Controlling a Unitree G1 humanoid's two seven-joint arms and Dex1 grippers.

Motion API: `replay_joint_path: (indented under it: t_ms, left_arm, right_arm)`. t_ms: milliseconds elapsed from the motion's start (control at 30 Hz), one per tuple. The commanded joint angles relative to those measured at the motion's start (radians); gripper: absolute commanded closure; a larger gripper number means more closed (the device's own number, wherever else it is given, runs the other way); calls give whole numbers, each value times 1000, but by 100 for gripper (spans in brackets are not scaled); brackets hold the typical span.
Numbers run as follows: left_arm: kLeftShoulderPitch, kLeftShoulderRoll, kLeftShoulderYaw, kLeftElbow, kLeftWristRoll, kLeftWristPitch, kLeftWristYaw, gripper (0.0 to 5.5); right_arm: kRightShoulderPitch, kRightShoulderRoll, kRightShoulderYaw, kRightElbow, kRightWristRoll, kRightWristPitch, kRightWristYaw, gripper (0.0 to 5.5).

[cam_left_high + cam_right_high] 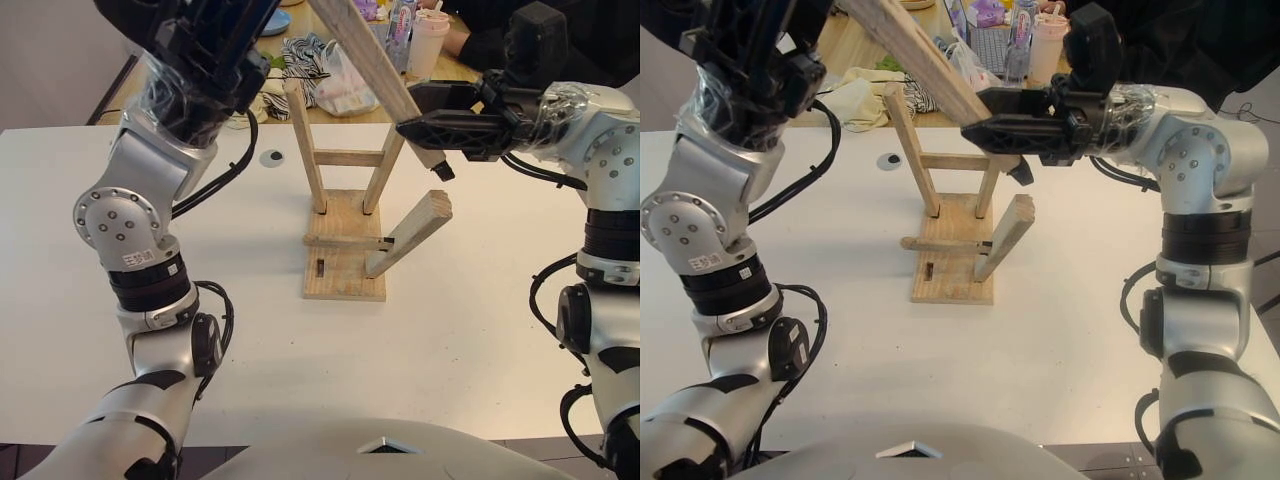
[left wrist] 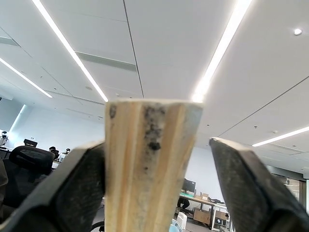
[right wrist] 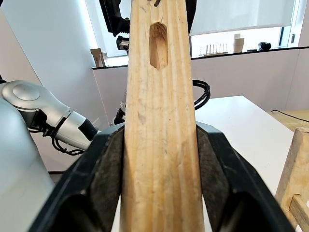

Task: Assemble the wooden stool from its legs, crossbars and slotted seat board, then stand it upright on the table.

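Note:
The slotted seat board (image 1: 345, 278) lies flat in the middle of the white table. Two legs (image 1: 308, 150) joined by a crossbar (image 1: 348, 157) stand upright in its far end. A third leg (image 1: 410, 232) leans out to the right, with a second crossbar (image 1: 345, 241) running from it across the board. The fourth leg (image 1: 370, 50) hangs slanted above them. My right gripper (image 1: 405, 108) is shut on its lower part, both fingers pressed to the wood (image 3: 161, 140). My left gripper (image 2: 157, 145) surrounds its upper end: one finger (image 2: 82, 179) touches and a gap shows at the other.
Behind the table's far edge lie a striped cloth and bags (image 1: 320, 70), with a pink cup (image 1: 428, 40) beside them. A small round disc (image 1: 272, 157) sits on the table left of the stool. Bare table (image 1: 250, 350) stretches in front of the board.

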Motion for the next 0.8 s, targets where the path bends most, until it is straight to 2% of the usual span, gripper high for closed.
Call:
replay_joint_path:
  t_ms: [33,200,367,400,533,633,700,767,800]
  left_arm:
    - [11,1,-15,-12,0,4,4,250]
    - [22,-1,-18,-13,4,-4,7,320]
    - [34,-9,-21,-16,40,-35,-13,324]
    - [37,-18,-18,-15,52,-51,-18,326]
    - [44,-34,56,11,111,-163,-19,340]
    - [56,36,224,73,94,-246,14,349]
    - [128,81,264,84,112,-235,-6,349]
    - [205,108,253,99,163,-225,-48,349]
    - [239,117,238,109,198,-227,-75,349]
  right_arm:
    - [-2,-22,13,-30,-9,2,18,349]
    - [1,-31,16,-39,-17,3,27,349]
    - [2,-26,21,-39,-30,10,7,349]
    - [2,-26,23,-37,-36,10,3,312]
    - [14,-52,41,-45,-63,7,18,256]
    - [55,-139,57,-93,-59,34,91,202]
    - [91,-185,62,-125,-53,49,126,169]
    - [120,-197,67,-140,-63,43,132,165]
    - [133,-198,71,-144,-73,37,130,184]
